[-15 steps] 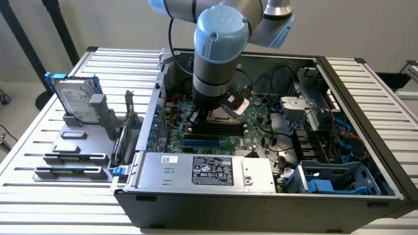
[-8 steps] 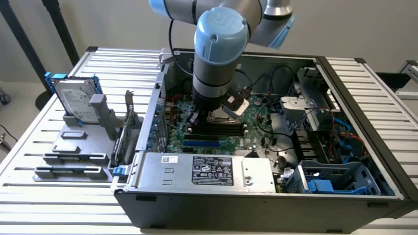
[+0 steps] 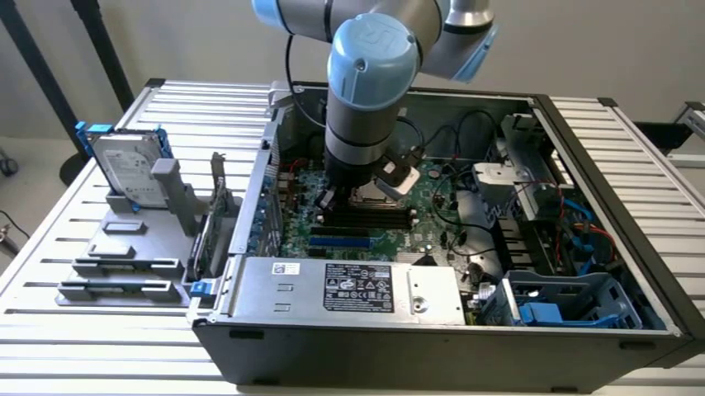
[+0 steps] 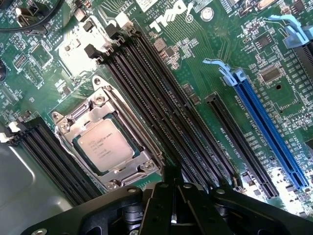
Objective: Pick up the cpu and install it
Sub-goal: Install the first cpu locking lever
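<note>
The cpu [image 4: 104, 145], a small square chip with a silvery-grey printed top, lies flat inside the metal frame of the motherboard socket [image 4: 128, 171]. In the wrist view my gripper [image 4: 173, 177] hovers just beside the socket, over the black memory slots [image 4: 161, 103]. Its two dark fingers are pressed together and hold nothing. In the exterior view the arm reaches straight down into the open computer case [image 3: 441, 330], and the gripper [image 3: 366, 195] is low over the green motherboard [image 3: 352, 235].
A grey labelled power supply box [image 3: 350, 286] fills the case's near side. Blue expansion slots [image 4: 266, 127] run beside the memory slots. A silver hard drive with blue brackets [image 3: 124, 165] stands in a grey holder on the exterior view's left. Cables and a blue drive cage [image 3: 562, 305] crowd the case's right.
</note>
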Robot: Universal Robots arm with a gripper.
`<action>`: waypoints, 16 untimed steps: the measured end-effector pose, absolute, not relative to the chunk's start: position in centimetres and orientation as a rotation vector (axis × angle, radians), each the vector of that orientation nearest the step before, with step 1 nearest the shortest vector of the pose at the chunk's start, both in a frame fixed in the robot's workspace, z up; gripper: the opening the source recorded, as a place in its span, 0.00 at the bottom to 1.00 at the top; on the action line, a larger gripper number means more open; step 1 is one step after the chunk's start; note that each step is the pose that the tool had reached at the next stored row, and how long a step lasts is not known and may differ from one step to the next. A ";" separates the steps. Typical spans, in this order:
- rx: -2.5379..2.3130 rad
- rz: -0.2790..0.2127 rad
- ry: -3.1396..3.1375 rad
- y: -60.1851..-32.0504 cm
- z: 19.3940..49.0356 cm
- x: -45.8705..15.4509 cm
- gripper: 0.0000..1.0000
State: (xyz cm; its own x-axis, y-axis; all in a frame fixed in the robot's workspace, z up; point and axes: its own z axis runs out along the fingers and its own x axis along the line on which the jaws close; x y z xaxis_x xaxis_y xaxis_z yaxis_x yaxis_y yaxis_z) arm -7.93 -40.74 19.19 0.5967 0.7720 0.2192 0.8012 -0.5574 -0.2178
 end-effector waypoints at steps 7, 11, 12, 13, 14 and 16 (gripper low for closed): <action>-2.544 -0.134 -1.290 -40.7 19.2 -7.9 0.11; -2.550 -0.131 -1.293 -40.7 19.1 -7.9 0.11; -2.550 -0.131 -1.294 -40.7 19.2 -7.9 0.11; -2.551 -0.129 -1.294 -40.7 19.3 -7.9 0.11; -2.556 -0.124 -1.296 -40.7 19.5 -7.9 0.11; -2.556 -0.123 -1.296 -40.8 20.2 -7.9 0.11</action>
